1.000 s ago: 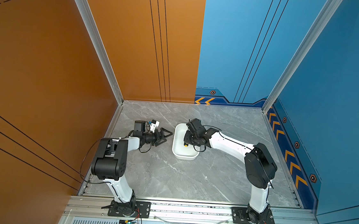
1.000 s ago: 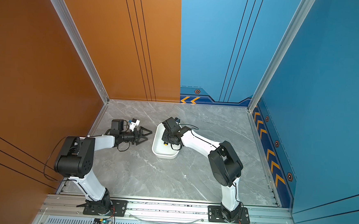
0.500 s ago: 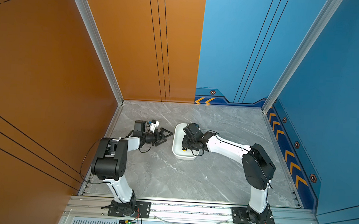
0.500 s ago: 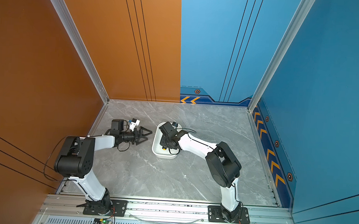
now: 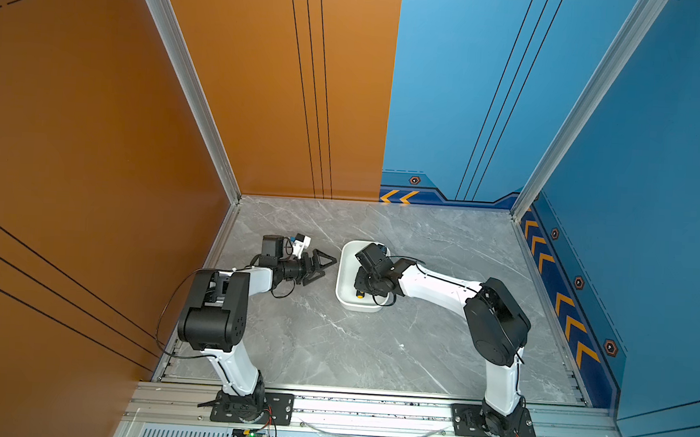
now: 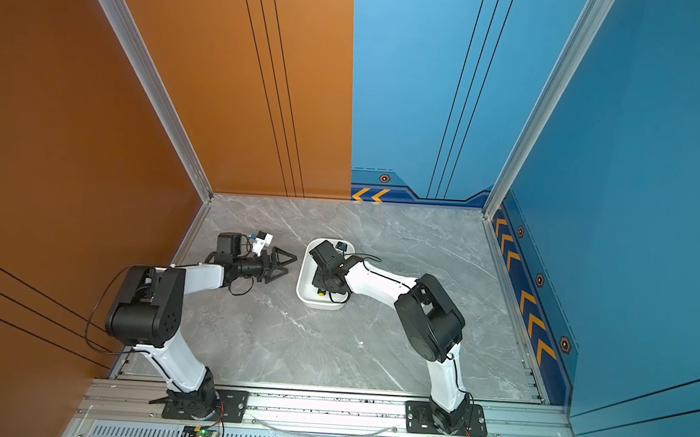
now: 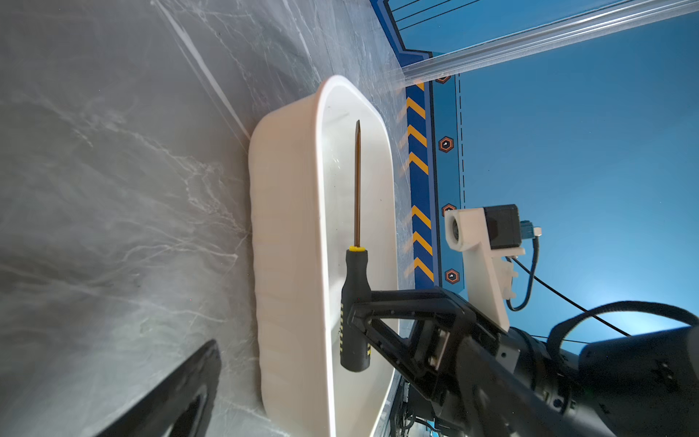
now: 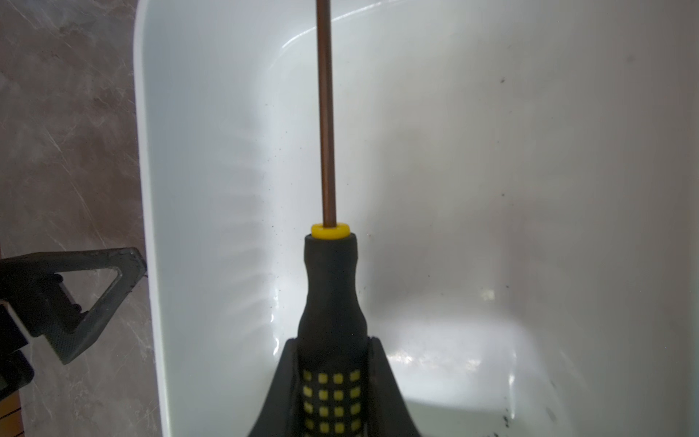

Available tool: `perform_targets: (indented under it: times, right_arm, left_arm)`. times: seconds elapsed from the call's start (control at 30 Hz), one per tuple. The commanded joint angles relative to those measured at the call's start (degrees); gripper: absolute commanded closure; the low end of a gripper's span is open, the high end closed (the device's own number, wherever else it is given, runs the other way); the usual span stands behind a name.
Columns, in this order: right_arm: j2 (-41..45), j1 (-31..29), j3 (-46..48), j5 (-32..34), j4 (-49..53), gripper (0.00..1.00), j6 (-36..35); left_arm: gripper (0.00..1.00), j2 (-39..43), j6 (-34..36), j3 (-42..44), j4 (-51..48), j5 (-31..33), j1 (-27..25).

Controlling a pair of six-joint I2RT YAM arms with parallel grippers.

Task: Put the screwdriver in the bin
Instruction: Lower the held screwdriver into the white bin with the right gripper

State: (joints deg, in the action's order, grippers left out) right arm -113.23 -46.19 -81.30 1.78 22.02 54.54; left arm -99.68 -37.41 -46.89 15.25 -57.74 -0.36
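The left gripper point(image 5: 329, 267) point(image 6: 291, 266) sits low over the grey table point(image 5: 332, 343), just beside the left long wall of the bin point(image 5: 341, 277) point(image 6: 301, 279). Its jaws are spread wide and there is nothing between them. One of its black fingers point(image 8: 94, 295) is very near the bin's point(image 8: 212, 151) rim, but does not touch it. The bin point(image 7: 287, 246) is white and low, and it rests flat on the table. Inside the bin's walls is the screwdriver point(image 7: 355, 272) point(image 8: 331, 287). It lies along the bin's long side, with its thin shaft pointing at the bin's far end. It is hard to tell if it touches the bin's floor. The right gripper point(image 7: 355, 321) point(image 8: 333, 378) reaches into the bin from the bin's right side. Its jaws are squeezed tight on the black handle with the yellow dots. In both top views, the yellow end cap point(image 5: 359, 294) point(image 6: 319, 293) peeks out near the bin's near end.
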Motion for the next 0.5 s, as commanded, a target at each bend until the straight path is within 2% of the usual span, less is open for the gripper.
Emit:
perform_targets:
  times: [0.0, 0.47]
  right_arm:
    - [-1.0, 0.1, -0.3, 1.5, 1.3, 1.0, 1.3]
    - [-3.1, 0.2, -0.6, 0.2, 1.5, 1.0, 1.4]
  left_arm:
    - [0.02, -0.3, 0.0, 0.8, 0.4, -1.6, 0.4]
    - [0.02, -0.6, 0.1, 0.8, 0.6, -1.8, 0.4]
